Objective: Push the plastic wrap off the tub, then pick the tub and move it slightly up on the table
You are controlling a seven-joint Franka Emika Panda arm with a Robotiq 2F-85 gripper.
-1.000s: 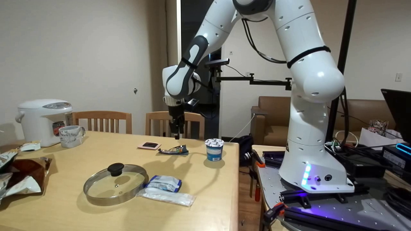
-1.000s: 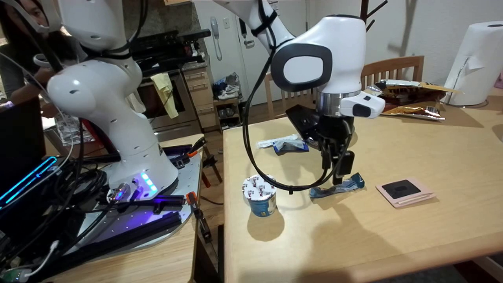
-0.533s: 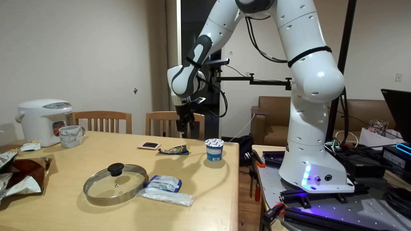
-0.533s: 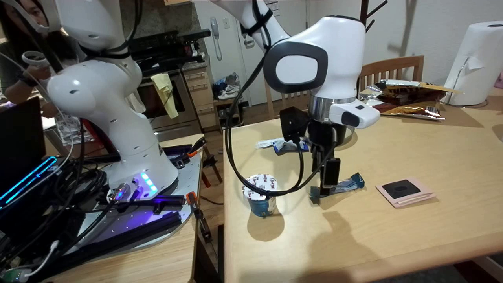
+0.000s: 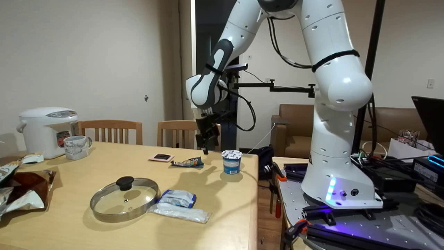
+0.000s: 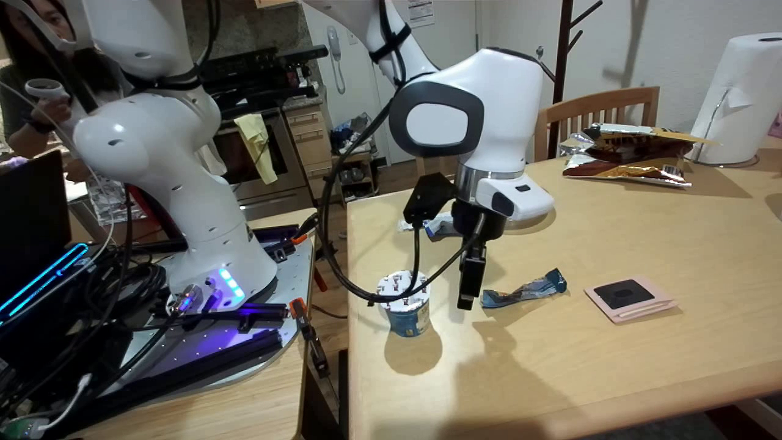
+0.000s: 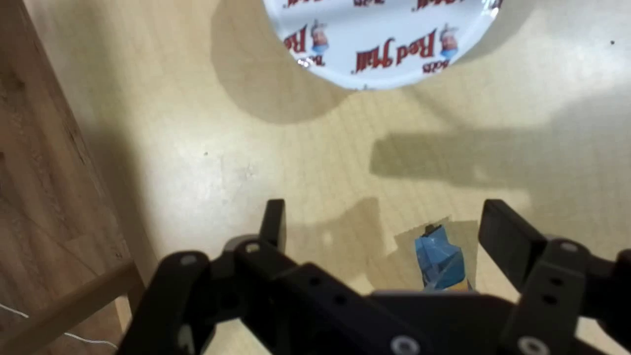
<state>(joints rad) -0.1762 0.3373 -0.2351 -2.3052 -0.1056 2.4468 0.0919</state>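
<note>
Gripper is spread wide, fingers well apart with table showing through the gap, and the whole thing's hanging in the air. The tub stands upright ahead of the fingertips in the wrist view, chopped off by the top edge, so you only get part of the white top with "Red Mill" printed on it, upside down from there. Both exterior views put it on the side of the gripper toward the robot's base, near the fingers but apart from them. The crinkly blue wrapper is off the tub, lying on the table on the gripper's opposite side, away from the base; through the wrist cam you see one end of it between the fingers, closer to the picture's right one, and the rest is hidden behind the gripper itself. Keep going outward past the wrapper and there's a flat pink thing with a dark panel, couldn't tell you what it is. In an exterior view a black cable loops down beside the gripper and crosses in front of the tub's top. Well away from the gripper there's a glass pan lid with a black knob, a blue-and-white packet just beside it, a clear plastic sleeve next to that, and a mug farther off near a white water boiler.
</note>
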